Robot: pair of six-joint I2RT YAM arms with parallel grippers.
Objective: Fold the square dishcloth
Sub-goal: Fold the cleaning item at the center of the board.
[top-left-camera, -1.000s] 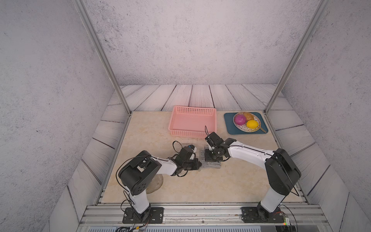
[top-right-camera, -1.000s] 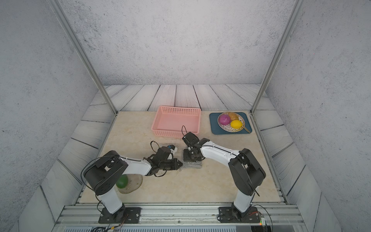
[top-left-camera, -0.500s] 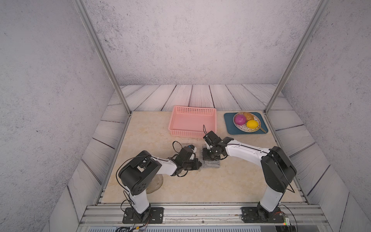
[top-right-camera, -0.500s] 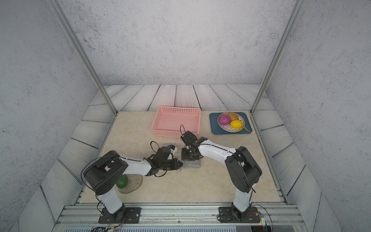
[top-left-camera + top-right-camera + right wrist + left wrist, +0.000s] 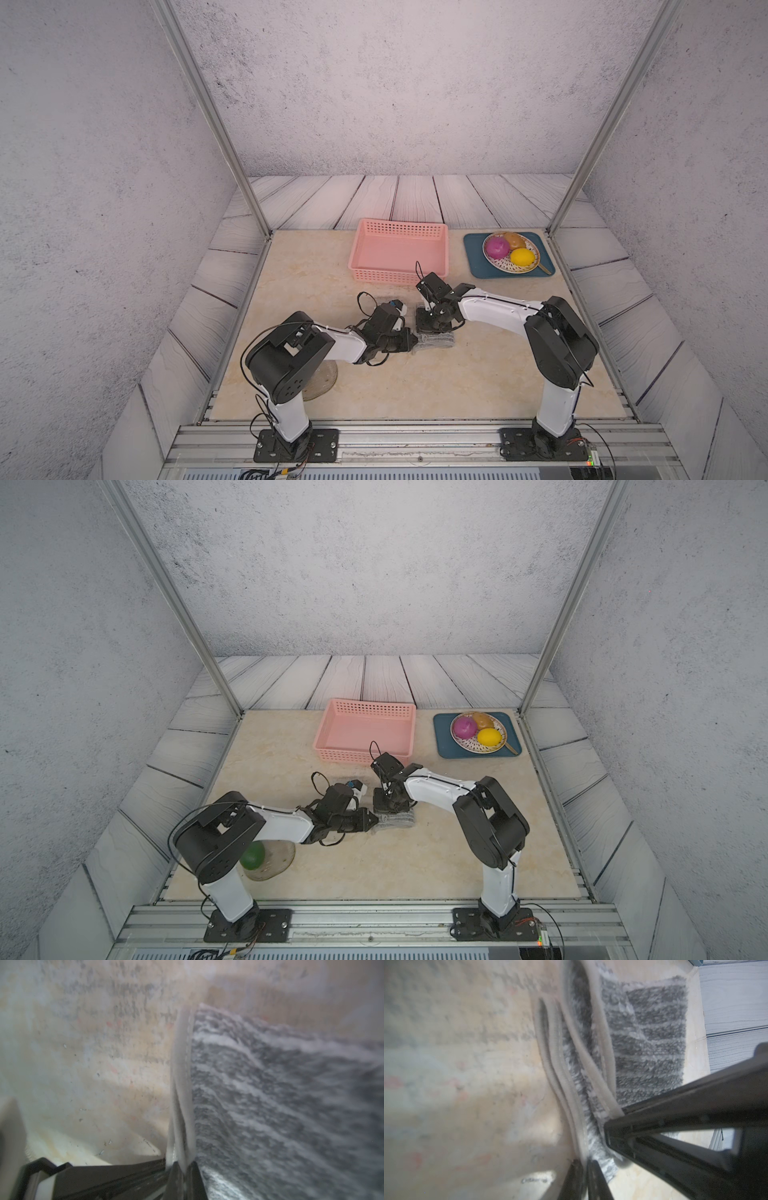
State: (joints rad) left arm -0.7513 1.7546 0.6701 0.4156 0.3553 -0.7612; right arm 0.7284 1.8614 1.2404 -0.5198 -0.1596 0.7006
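left pincer [image 5: 584, 1164], right pincer [image 5: 181, 1165] clamped on dishcloth [image 5: 438, 340] edges; seemingly folded

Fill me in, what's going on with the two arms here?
Both arms are working on the square dishcloth, lying mid-table in front of the pink basket. The left fingers are shut on its white hem, and the right fingers pinch the hem too. The cloth already lies doubled over in layers.

Both top views are bright and evenly lit, only soft shadows on the tabletop [image 5: 457, 374]. Wrist views are mushy, probably out of focus up close, and the square dishcloth [image 5: 291, 1105] smears toward the edge.
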